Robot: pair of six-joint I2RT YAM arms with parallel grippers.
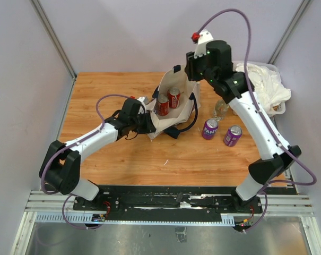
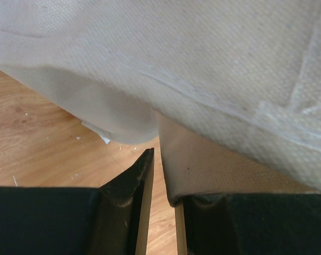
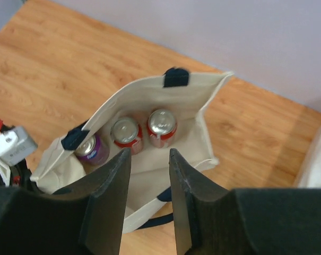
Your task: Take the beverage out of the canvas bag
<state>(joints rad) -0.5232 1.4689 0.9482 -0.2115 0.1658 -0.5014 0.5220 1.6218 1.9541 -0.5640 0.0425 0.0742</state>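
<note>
The cream canvas bag (image 1: 168,121) with navy handles stands open at the table's middle. In the top view two red cans (image 1: 174,98) show inside it. The right wrist view shows the bag (image 3: 149,98) holding two red cans (image 3: 162,127) and a purple can (image 3: 91,149). My right gripper (image 1: 192,71) hovers above the bag's far rim, open and empty (image 3: 148,154). My left gripper (image 1: 148,123) is at the bag's near left edge. Its jaws are almost together, with a fold of canvas (image 2: 202,159) lying against the right finger.
Two purple cans (image 1: 209,129) (image 1: 232,135) stand on the wood table (image 1: 107,95) right of the bag. A small clear bottle-like thing (image 1: 220,109) stands behind them. A clear tub of white cloths (image 1: 263,85) sits at the back right. Grey walls enclose the table.
</note>
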